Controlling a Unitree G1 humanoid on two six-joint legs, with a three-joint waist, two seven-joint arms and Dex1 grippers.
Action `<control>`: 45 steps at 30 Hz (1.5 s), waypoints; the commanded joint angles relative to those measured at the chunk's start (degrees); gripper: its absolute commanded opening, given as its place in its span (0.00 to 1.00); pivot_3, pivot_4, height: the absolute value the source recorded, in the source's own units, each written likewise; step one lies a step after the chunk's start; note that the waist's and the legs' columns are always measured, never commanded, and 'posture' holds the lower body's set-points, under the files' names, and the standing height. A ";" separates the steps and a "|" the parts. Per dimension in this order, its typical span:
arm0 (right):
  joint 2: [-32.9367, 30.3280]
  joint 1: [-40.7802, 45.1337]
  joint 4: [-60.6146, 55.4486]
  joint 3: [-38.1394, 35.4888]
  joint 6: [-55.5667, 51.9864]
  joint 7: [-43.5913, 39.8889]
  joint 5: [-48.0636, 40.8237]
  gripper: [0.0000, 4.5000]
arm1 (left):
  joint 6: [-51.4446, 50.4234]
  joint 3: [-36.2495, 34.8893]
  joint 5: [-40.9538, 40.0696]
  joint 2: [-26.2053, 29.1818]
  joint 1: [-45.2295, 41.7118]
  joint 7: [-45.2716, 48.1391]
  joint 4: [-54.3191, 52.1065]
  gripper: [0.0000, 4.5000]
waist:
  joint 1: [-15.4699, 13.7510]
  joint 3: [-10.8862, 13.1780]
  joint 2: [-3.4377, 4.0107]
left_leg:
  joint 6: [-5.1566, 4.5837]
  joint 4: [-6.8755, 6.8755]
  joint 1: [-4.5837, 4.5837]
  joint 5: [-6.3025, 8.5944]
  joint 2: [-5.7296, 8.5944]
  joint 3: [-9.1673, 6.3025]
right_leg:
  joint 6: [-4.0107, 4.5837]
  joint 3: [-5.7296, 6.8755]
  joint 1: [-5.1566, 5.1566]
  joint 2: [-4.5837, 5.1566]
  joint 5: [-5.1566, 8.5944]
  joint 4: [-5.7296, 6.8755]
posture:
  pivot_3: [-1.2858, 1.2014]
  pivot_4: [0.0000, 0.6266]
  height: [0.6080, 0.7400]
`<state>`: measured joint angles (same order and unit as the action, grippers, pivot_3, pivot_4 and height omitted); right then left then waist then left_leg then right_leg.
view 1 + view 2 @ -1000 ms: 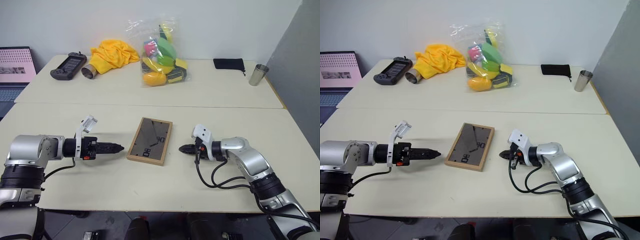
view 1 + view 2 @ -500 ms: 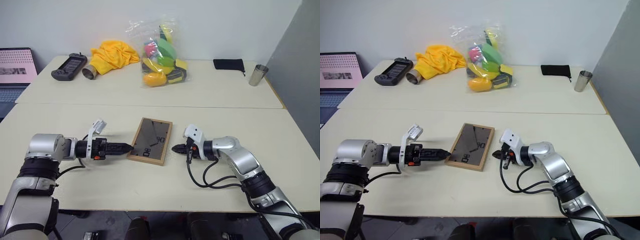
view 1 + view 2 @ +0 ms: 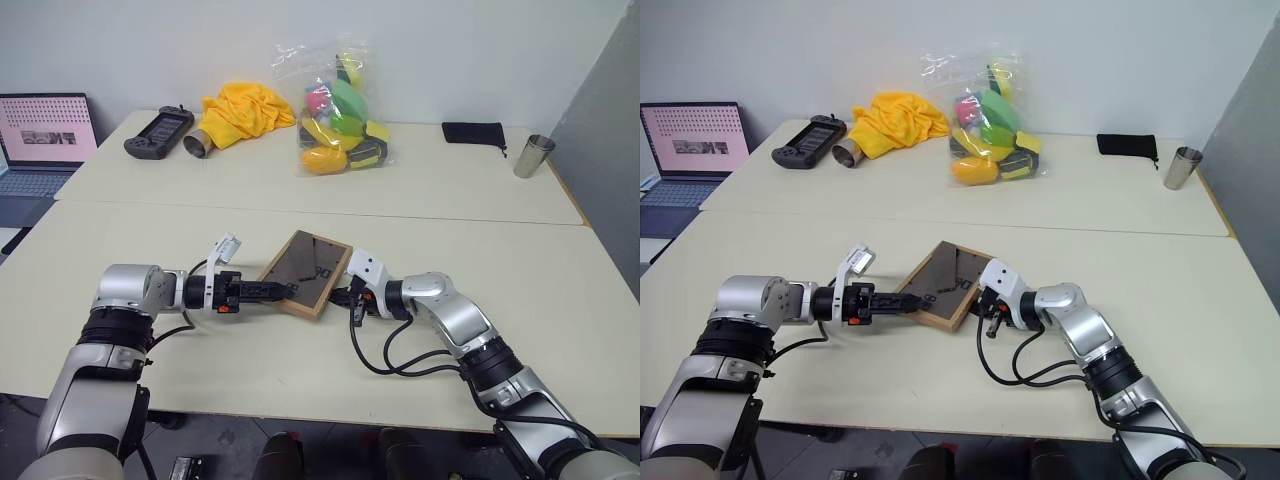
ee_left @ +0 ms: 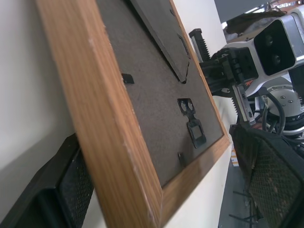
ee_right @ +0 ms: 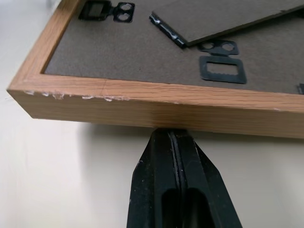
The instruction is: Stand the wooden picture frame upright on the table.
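The wooden picture frame [image 3: 308, 272] lies back up on the table [image 3: 500, 250], its dark backing and folded stand [image 4: 161, 42] showing. My left gripper [image 3: 284, 291] is at the frame's left near corner, open, with one finger [image 4: 57, 199] on each side of the wooden edge. From the right, my right gripper [image 3: 346, 297] is shut, and its joined fingertips [image 5: 172, 142] press against the lower part of the frame's light-wood side [image 5: 156, 111]. Whether that side is lifted off the table I cannot tell.
On the far table lie a yellow cloth [image 3: 240, 108], a clear bag of coloured toys [image 3: 340, 115], a handheld game console [image 3: 160, 132], a metal cup on its side [image 3: 197, 146], a black pouch [image 3: 475, 132] and a steel cup [image 3: 533, 157]. A laptop [image 3: 45, 135] stands far left.
Both grippers have closed in on the frame from either side. The left one has opened around its corner, and the frame has turned a little. The camera view has shifted too.
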<state>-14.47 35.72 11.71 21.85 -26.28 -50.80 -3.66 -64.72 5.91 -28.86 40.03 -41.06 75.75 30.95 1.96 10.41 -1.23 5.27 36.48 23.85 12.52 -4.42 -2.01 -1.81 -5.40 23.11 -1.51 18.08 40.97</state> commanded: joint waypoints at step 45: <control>7.34 12.88 -6.96 -17.65 -26.47 3.49 -27.95 0.99 | -13.78 -23.83 -23.99 -10.72 13.75 -28.14 -35.54 0.30 | 1.40 0.12 -0.05 | 0.01 -0.13 0.12 0.00 -0.10 -0.18 | 0.01 -0.10 0.10 -0.19 0.00 -0.06 | 0.52 0.24 1.00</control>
<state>-7.67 48.26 9.46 3.75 -50.86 -44.22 -27.27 -78.83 -16.16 -49.49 29.31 -26.68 46.98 -1.14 3.36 10.53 -1.27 5.27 36.34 23.97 12.52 -4.52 -2.20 -1.79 -5.50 23.22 -1.71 18.07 40.91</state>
